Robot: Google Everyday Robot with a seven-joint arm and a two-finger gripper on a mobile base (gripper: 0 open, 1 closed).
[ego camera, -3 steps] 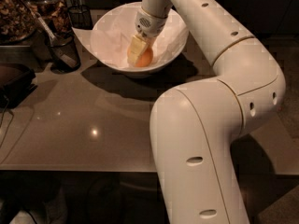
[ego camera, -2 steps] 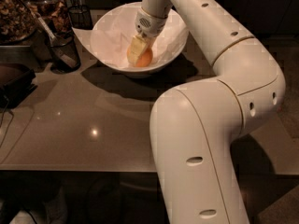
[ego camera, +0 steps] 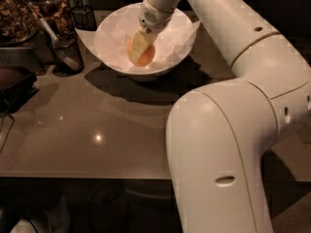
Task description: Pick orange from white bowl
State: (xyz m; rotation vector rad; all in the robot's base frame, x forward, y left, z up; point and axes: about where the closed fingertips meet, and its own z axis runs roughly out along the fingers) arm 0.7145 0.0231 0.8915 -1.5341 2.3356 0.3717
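The orange [ego camera: 144, 56] lies inside the white bowl [ego camera: 109, 30], which is lined with crinkled white paper and stands at the back of the table. My gripper [ego camera: 140, 46] reaches down into the bowl from above and is shut on the orange. One pale finger [ego camera: 138, 42] lies across the front of the fruit; the other is hidden behind it. The orange sits low in the bowl, near the paper.
A black mesh cup [ego camera: 66, 52] with a utensil stands left of the bowl, a second [ego camera: 83, 16] behind it. Containers of brown snacks [ego camera: 19, 13] are at the back left, a dark object [ego camera: 14, 84] at the left edge. My large white arm [ego camera: 233, 130] fills the right side.
The gripper and the orange have edged slightly up and to the left inside the bowl. The bowl has not moved.
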